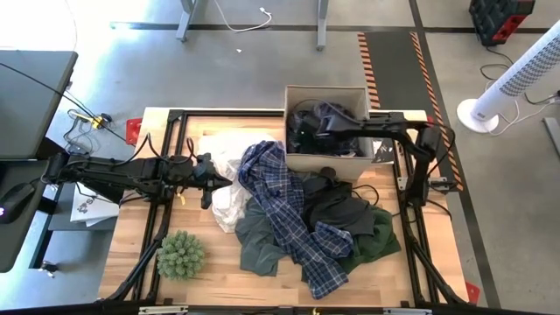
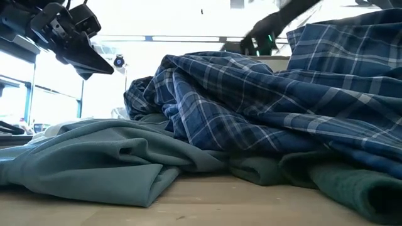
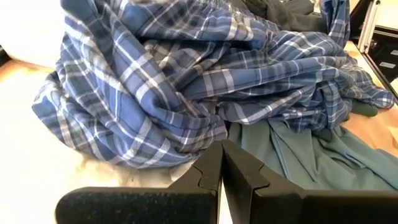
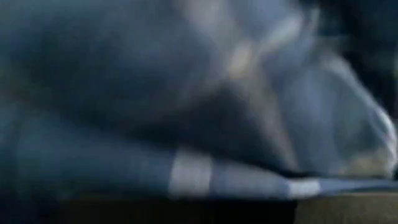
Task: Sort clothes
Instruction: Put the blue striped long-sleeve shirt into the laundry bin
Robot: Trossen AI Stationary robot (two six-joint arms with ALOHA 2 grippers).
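Observation:
The clothes lie in a heap on the table's middle. The blue-and-white plaid shirt (image 1: 282, 203) lies on top, over the grey garment (image 1: 261, 243), the black one (image 1: 339, 199) and the dark green one (image 1: 378, 238). The white garment (image 1: 224, 175) lies at the heap's left. My left gripper (image 1: 210, 180) is shut and empty. It hangs above the white garment and points at the plaid shirt (image 3: 186, 81). My right gripper (image 1: 304, 131) reaches down into the cardboard box (image 1: 325, 159), among dark clothes. Its wrist view shows only blurred cloth.
A spiky green plant ball (image 1: 181, 255) sits near the table's front left. The cardboard box stands at the far edge, right of the middle. Black frame bars (image 1: 411, 219) run along the table's sides. Bare wood shows along the near edge (image 1: 262, 284).

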